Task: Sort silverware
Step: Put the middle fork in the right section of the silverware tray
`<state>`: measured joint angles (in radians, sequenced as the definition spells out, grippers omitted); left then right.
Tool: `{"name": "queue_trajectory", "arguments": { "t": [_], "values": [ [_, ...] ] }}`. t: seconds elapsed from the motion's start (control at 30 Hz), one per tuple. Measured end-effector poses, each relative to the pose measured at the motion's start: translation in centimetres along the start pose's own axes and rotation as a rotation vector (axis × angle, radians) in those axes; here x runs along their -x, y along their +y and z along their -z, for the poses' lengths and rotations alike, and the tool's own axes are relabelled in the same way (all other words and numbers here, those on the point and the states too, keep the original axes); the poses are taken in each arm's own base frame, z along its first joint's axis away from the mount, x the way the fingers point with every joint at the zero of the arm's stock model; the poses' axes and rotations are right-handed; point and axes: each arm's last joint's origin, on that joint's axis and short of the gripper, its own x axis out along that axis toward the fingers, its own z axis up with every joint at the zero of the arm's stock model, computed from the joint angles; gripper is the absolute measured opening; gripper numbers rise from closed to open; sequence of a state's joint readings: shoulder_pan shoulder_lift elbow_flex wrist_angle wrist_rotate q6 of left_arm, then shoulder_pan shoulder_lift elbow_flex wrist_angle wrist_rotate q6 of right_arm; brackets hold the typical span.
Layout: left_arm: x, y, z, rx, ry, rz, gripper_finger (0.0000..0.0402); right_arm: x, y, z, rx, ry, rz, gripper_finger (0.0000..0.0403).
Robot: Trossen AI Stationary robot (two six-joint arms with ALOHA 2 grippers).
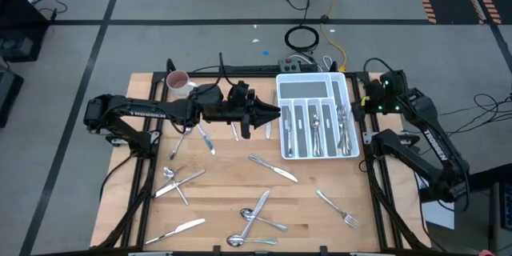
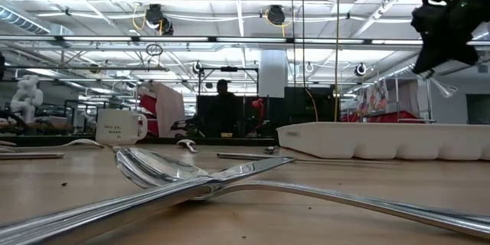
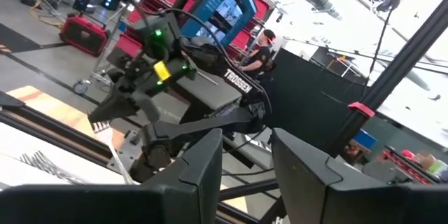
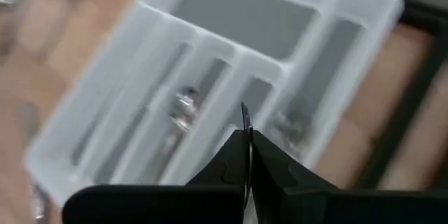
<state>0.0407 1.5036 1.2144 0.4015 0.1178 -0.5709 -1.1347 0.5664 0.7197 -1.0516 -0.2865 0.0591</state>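
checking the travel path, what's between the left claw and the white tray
Nothing lies between: in the high view the tips of the left claw reach the left edge of the white tray, which already holds silverware.

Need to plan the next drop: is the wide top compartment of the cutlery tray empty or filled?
Empty. In the high view the wide compartment of the cutlery tray shows only bare grey floor; the silverware lies in the long slots below it.
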Motion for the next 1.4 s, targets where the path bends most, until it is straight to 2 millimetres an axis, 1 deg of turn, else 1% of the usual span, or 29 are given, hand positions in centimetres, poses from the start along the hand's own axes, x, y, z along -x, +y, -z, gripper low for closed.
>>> {"name": "queue_trajectory", "arguments": {
  "t": [0.1,0.17,0.23,0.33,0.4,0.5,0.6,0.7,0.8,0.87,0.97,1.07,1.13,1.23,1.3,1.37,1.4],
  "values": [
    [0.0,-0.3,0.2,0.0,0.008,0.012,0.0129,-0.1,-0.2,0.5,-0.033,0.054,0.066,0.0],
    [0.0,-0.3,0.2,-0.006,0.009,0.014,0.0129,-0.6,-0.5,0.8,-0.056,0.076,0.105,0.0],
    [0.0,-0.3,0.2,-0.007,0.009,0.014,0.0129,-1.2,-0.9,1.3,-0.107,0.141,0.17,0.0],
    [0.0,-0.2,0.1,-0.008,0.006,0.009,0.0129,-1.7,-1.1,0.8,-0.129,0.157,0.201,0.0],
    [0.0,0.0,0.0,-0.009,0.002,0.004,0.0129,-2.2,-1.2,0.6,-0.152,0.203,0.196,0.0],
    [0.0,0.1,0.0,-0.026,0.0,-0.001,0.0129,-3.5,-1.5,0.1,-0.206,0.266,0.191,0.0],
    [0.0,0.2,-0.1,-0.034,-0.005,-0.009,0.0129,-4.8,-1.8,-0.2,-0.179,0.354,0.187,0.0],
    [0.0,0.2,-0.1,-0.034,-0.007,-0.013,0.0129,-5.7,-2.0,-0.7,-0.133,0.413,0.155,0.0],
    [0.0,0.2,-0.1,-0.034,-0.007,-0.013,0.0129,-6.4,-2.1,-1.1,-0.126,0.444,0.136,0.0],
    [0.0,0.2,-0.1,-0.034,-0.007,-0.012,0.0129,-6.6,-1.9,-1.1,-0.122,0.449,0.065,0.0],
    [0.0,0.2,-0.1,-0.034,-0.007,-0.012,0.0129,-7.0,-1.0,-2.2,-0.109,0.333,-0.12,0.0],
    [0.0,0.2,-0.1,-0.033,-0.005,-0.014,0.0129,-6.3,-0.4,-3.1,-0.046,0.186,-0.218,0.0],
    [0.0,0.2,0.0,-0.027,0.003,-0.019,0.0129,-5.6,-0.3,-3.1,0.0,0.157,-0.273,0.0],
    [0.0,0.4,0.3,-0.023,0.032,-0.036,0.0129,-4.2,0.0,-3.1,0.057,0.085,-0.43,0.0],
    [0.0,0.5,0.4,-0.021,0.047,-0.046,0.0129,-3.5,0.2,-3.2,0.069,0.055,-0.499,0.0],
    [0.1,0.6,0.6,-0.018,0.067,-0.058,0.0129,-2.6,0.6,-3.7,0.076,0.038,-0.539,0.0],
    [0.1,0.7,0.7,-0.017,0.074,-0.063,0.0129,-1.7,0.9,-4.1,0.11,0.024,-0.558,0.0]
  ]
}}
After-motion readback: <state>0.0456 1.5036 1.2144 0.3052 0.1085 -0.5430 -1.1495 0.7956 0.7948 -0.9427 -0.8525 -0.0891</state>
